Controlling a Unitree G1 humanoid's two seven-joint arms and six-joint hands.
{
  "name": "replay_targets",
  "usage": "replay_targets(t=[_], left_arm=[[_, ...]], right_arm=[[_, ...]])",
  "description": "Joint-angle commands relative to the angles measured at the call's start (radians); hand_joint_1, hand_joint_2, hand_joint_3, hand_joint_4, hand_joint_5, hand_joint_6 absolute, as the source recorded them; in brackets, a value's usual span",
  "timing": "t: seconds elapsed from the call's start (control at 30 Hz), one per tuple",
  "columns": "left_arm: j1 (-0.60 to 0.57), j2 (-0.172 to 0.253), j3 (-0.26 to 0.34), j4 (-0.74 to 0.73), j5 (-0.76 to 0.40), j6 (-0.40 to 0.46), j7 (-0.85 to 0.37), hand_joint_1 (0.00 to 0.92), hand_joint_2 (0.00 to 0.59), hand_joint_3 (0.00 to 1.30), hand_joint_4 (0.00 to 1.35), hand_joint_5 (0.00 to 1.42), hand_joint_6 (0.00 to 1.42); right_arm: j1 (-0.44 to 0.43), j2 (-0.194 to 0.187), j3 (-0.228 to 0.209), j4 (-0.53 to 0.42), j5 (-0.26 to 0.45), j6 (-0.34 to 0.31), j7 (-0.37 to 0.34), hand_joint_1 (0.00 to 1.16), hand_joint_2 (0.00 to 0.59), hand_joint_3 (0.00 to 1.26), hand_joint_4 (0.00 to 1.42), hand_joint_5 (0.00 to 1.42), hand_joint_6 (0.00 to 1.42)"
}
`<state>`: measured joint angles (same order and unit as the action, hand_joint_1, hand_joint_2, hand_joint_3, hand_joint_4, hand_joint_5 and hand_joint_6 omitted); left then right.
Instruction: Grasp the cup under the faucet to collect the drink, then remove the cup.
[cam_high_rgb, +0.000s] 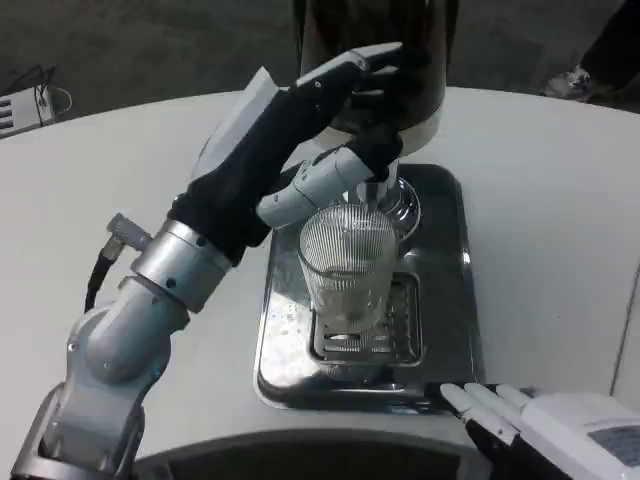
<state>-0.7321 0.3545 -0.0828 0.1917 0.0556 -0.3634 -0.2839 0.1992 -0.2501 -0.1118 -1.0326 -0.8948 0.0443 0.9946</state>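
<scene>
At table centre, ribbed glass cup (347, 265) stood on drip tray (290, 370) grate under faucet (378, 190). Left hand (300, 130) at 11 o'clock of cup, fingers reaching dispenser (400, 60); whether pressing, cannot tell. Right hand (540, 420) at 5 o'clock, fingers spread, empty. Advice: keep cup centred, upright while filling.

The left hand (300, 130) reaches to the dispenser (400, 60) (contact seemingly at the faucet) above the cup (348, 265) on the tray (440, 300)
</scene>
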Motion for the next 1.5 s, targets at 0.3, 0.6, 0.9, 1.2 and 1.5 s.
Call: replay_targets(t=[0.3,0.6,0.9,1.2,1.5], left_arm=[[-0.151,0.053,-0.033,0.178,-0.007,0.003,-0.25,0.0,0.056,0.2,0.18,0.27,0.31],[-0.174,0.097,-0.066,0.185,0.052,-0.085,-0.298,0.0,0.049,0.16,0.11,0.2,0.24],[-0.18,0.109,-0.091,0.197,0.087,-0.132,-0.295,0.0,0.048,0.17,0.09,0.17,0.23],[-0.188,0.108,-0.109,0.221,0.13,-0.179,-0.284,0.0,0.05,0.18,0.09,0.17,0.23],[-0.187,0.112,-0.111,0.231,0.136,-0.192,-0.283,0.0,0.05,0.19,0.09,0.17,0.23]], right_arm=[[0.003,-0.014,-0.005,-0.015,0.024,0.027,-0.018,0.49,0.433,0.0,0.0,0.0,0.0],[0.001,-0.024,-0.005,-0.014,0.058,0.101,-0.025,0.49,0.433,0.0,0.0,0.0,0.0],[-0.007,-0.052,-0.011,-0.001,0.112,0.205,-0.048,0.49,0.433,0.0,0.0,0.0,0.0],[-0.006,-0.047,-0.029,0.035,0.212,0.32,-0.113,0.49,0.433,0.0,0.0,0.0,0.0],[0.016,0.092,-0.092,0.163,0.466,0.281,-0.404,0.65,0.277,0.0,0.0,0.07,0.05]])
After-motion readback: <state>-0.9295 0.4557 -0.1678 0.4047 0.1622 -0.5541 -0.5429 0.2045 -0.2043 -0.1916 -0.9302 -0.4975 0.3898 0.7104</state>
